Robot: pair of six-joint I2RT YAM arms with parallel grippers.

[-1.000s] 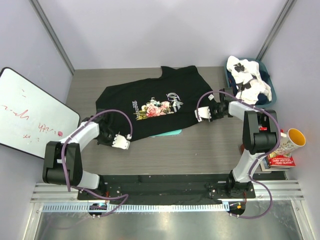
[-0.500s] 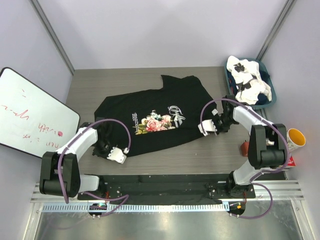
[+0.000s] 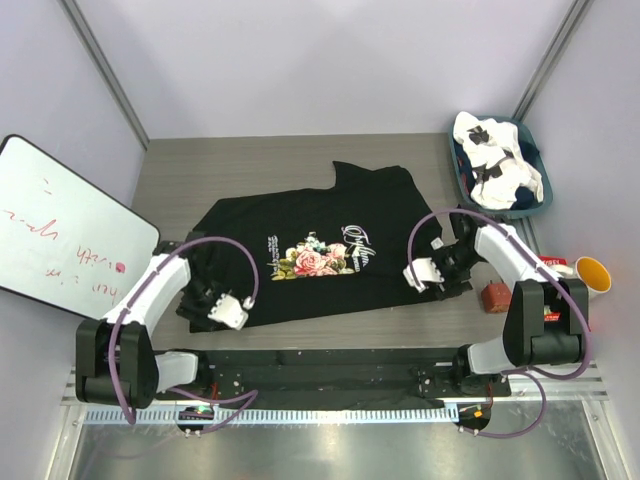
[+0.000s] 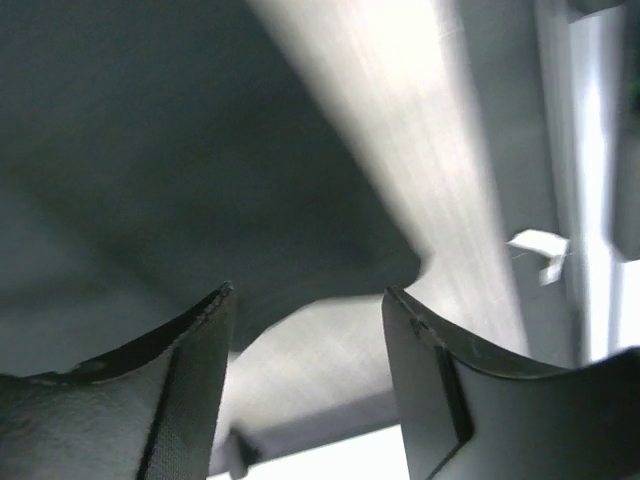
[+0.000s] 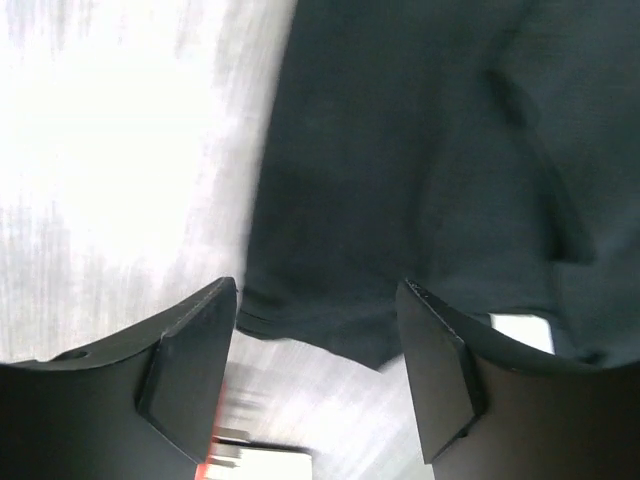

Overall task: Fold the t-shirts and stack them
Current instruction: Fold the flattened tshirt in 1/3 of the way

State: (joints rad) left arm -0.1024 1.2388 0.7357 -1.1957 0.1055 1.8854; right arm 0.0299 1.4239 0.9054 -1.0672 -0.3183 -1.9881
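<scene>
Black rose-print t-shirt (image 3: pixel 310 255) lies flat mid-table, apparently spread for folding, with left gripper (image 4: pixel 306 320) at its 8 o'clock corner and right gripper (image 5: pixel 318 300) at 3 o'clock, both open and empty, while the white t-shirt (image 3: pixel 495 160) sits heaped at 1 o'clock.

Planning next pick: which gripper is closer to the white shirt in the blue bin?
Right. The right gripper is at the black shirt's near-right corner, the white shirt farther back on the same side. The left gripper is at the shirt's near-left corner, across the table.
</scene>
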